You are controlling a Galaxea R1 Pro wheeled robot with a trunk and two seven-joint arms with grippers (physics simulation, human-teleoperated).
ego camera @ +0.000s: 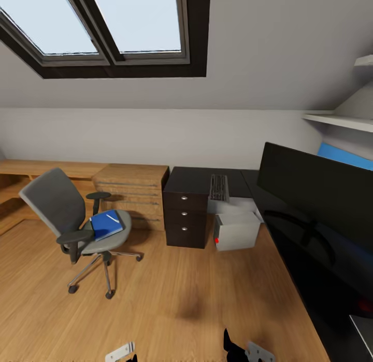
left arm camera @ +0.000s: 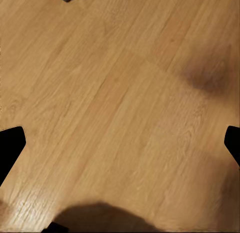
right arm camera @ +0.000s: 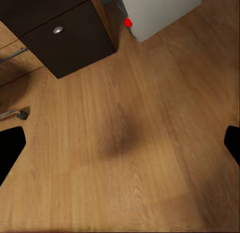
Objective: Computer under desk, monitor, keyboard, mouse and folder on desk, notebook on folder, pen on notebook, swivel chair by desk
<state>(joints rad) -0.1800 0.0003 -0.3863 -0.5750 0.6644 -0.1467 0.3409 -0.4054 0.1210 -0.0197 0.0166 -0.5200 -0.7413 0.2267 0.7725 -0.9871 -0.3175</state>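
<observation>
The grey swivel chair (ego camera: 57, 209) stands on the wood floor at the left, apart from the black desk (ego camera: 194, 179). On its seat lies the blue folder (ego camera: 106, 225) with a thin white pen (ego camera: 113, 217) on top. The keyboard (ego camera: 219, 188) rests on the desktop's far part, and the wide black monitor (ego camera: 316, 193) stands on the desk at the right. Under the desk sits the light-grey computer (ego camera: 237, 231) (right arm camera: 160, 13). Both grippers hang over bare floor: my left gripper (left arm camera: 120, 145) and my right gripper (right arm camera: 120, 143) are open and hold nothing.
A light-wood drawer chest (ego camera: 132, 193) stands between the chair and the desk's black drawer unit (ego camera: 185, 217) (right arm camera: 60, 33). White shelves (ego camera: 342, 121) and a blue wall panel (ego camera: 344, 155) are behind the monitor. A chair castor (right arm camera: 15, 114) is well to the left of my right gripper. Wood floor lies ahead.
</observation>
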